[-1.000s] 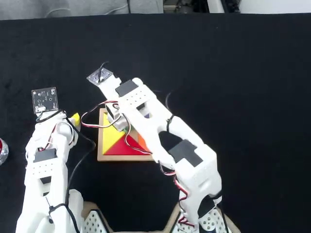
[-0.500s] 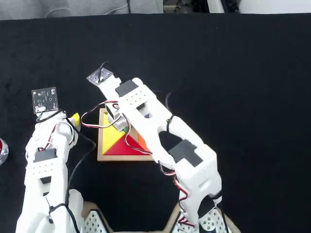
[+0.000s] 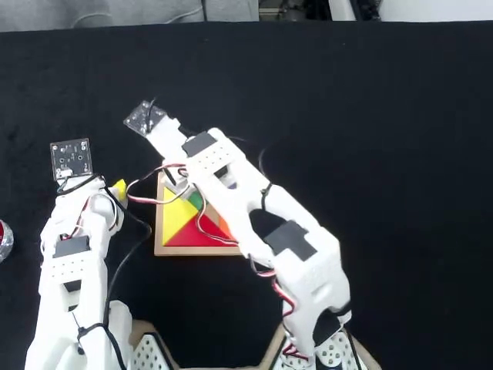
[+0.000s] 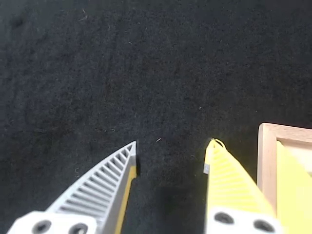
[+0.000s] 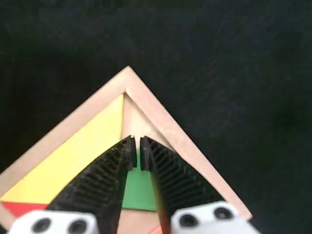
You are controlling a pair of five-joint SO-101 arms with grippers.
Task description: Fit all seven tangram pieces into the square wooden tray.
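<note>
A table (image 3: 385, 154) covered in black, slightly fuzzy cloth carries everything here. A square tray of pale wood (image 3: 158, 231) lies flat on the cloth, left of the middle and toward the near side (its rim corner shows against bare cloth in the right wrist view). At the table's left edge, well apart from the tray, rests a small round red-and-silver object (image 3: 4, 237), partly cut off.

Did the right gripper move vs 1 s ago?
Yes. Against the wooden tray in the high view, the right gripper shifted toward the table's far left, uncovering a green piece.
</note>
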